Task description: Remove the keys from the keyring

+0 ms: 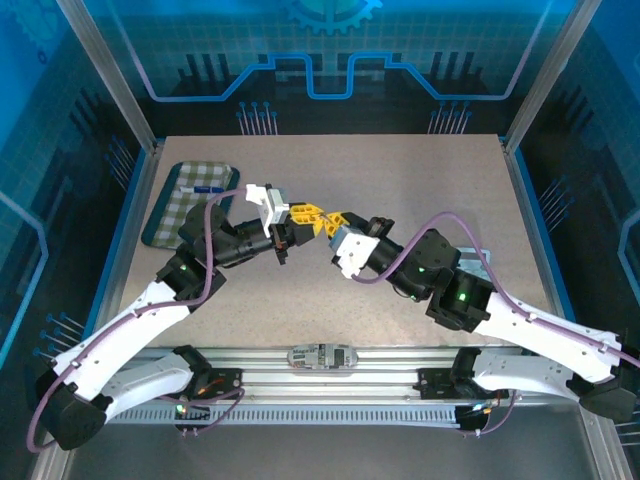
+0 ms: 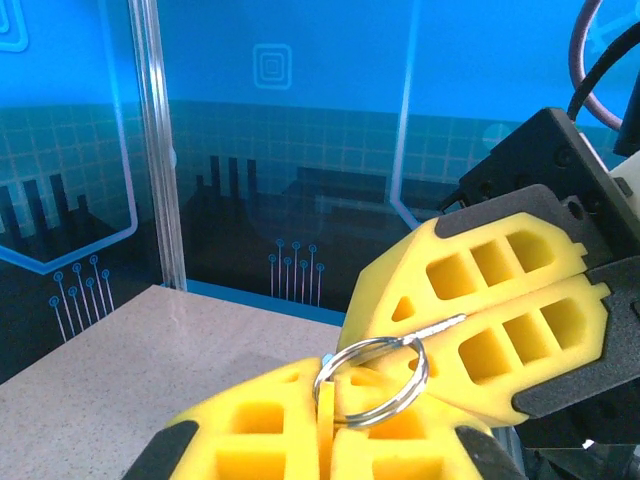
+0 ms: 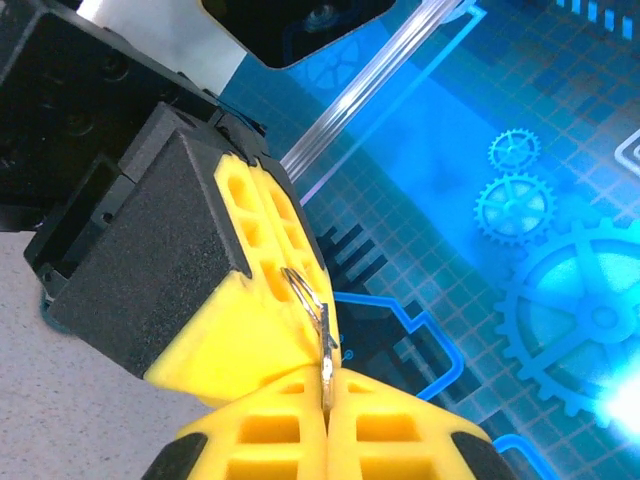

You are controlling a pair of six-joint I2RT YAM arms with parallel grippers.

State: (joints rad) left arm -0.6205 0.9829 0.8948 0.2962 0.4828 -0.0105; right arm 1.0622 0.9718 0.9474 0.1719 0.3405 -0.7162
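Keyring [image 2: 365, 344]: silver split ring. The left gripper [image 2: 330, 405] has its fingers pressed together on the lower arc, and the ring stands at 12 o'clock of the tips.
Key [image 3: 326, 368]: thin metal, seen edge-on, 2 o'clock from the ring, clamped between the right gripper [image 3: 327, 400] fingers.
Surface: speckled beige tabletop [image 1: 420, 180] beneath both grippers; checked mat [image 1: 175, 215] at 10 o'clock.
Room: blue printed walls [image 1: 330, 40].

Cool blue light floods the walls [image 1: 330, 60] in every view, while the table [image 1: 420, 190] is evenly lit from overhead, with soft, faint shadows beneath the arms [image 1: 140, 320]. In the right wrist view a white glare burns out the lower right corner. Both wrist views slightly blur the nearest yellow fingers [image 2: 250, 440]; the keyring [image 2: 424, 375] glints crisply.
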